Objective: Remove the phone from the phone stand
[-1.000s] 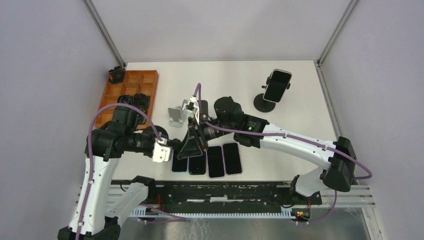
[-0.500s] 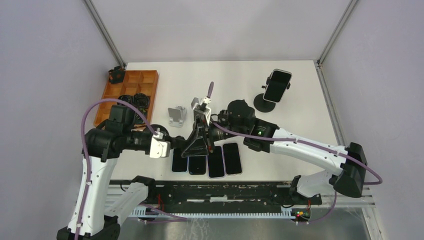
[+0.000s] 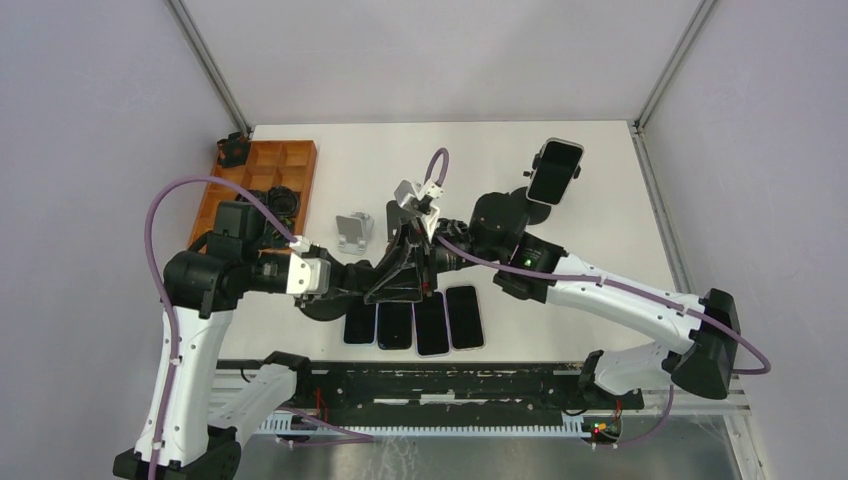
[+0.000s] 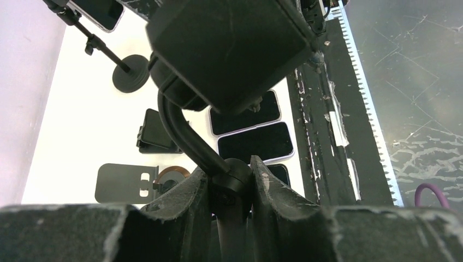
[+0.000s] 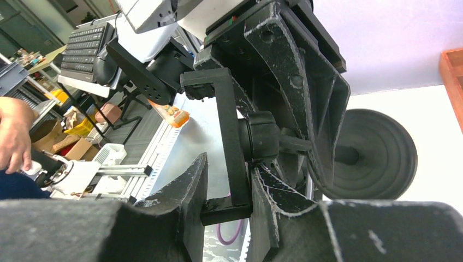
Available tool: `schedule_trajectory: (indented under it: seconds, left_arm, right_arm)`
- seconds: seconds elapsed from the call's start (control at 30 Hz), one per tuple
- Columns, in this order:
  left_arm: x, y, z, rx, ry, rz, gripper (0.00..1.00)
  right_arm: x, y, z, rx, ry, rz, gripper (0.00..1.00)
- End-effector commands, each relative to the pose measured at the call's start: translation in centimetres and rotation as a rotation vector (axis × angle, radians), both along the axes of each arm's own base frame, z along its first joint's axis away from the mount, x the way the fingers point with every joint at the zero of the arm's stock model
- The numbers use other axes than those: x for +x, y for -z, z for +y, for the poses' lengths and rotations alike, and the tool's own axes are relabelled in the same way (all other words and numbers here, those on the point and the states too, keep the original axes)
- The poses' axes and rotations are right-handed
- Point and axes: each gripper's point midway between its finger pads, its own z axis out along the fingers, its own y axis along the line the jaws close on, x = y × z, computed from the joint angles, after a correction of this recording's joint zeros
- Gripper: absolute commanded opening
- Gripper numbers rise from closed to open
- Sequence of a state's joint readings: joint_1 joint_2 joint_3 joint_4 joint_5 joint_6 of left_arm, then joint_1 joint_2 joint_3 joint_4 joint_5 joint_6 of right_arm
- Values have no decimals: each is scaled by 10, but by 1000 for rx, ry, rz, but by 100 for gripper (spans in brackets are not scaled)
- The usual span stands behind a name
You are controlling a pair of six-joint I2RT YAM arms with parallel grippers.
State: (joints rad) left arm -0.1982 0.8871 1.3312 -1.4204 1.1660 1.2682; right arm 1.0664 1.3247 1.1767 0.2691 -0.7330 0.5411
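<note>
Both arms meet above the table [image 3: 620, 230]. We see the left pincer [image 4: 230, 199] clamped narrow on the curved neck of a black phone stand [image 3: 395, 275], and the right pincer [image 5: 226, 204] gripping its bracket. One phone [image 3: 553, 172] sits mounted in a second stand [image 4: 131, 73] at far right; four phones [image 3: 432, 322] lie flat beneath

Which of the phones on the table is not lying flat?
The phone at the far right: it is clamped in a stand, raised and tilted, while the other four phones lie flat in a row at the near edge.
</note>
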Motion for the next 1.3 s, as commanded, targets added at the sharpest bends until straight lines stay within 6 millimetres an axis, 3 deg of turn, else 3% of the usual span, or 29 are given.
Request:
schedule_trajectory:
  seconds: [0.0,0.07,0.13,0.17,0.2,0.3,0.47,0.73,0.87,0.97,1.13,1.27]
  left_arm:
    - [-4,-28,-15,-145,82,-40,2]
    - [-1,-26,-14,-135,74,-40,8]
    - [4,-23,-13,-116,52,-41,33]
    - [8,-23,-12,-110,27,-23,84]
    - [17,-25,-12,-108,-15,-9,99]
    - [44,-38,-9,-113,-151,-16,100]
    - [47,-55,-4,-117,-205,-93,100]
    - [57,-79,-1,-170,-315,-25,100]
    - [58,-75,2,-158,-333,-37,100]
    - [56,-69,5,-148,-353,-44,100]
    - [54,-62,9,-128,-375,-35,100]
    - [57,-57,12,-105,-401,-27,100]
  right_arm:
    - [-2,-10,13,28,-59,-26,0]
    - [5,-11,14,15,-47,-49,0]
    - [20,-12,11,-9,-24,-71,0]
    - [30,-14,7,-15,-10,-79,0]
    - [45,-15,2,-23,14,-73,0]
    - [88,-19,-16,-48,79,-49,0]
    - [134,-27,-33,-95,159,-86,0]
    - [219,-34,-32,-137,338,-115,0]
    - [259,-47,-29,-94,409,-112,0]
    - [294,-47,-33,-79,469,-90,0]
    - [349,-32,-45,-44,546,3,0]
    - [377,-6,-46,-57,574,38,0]
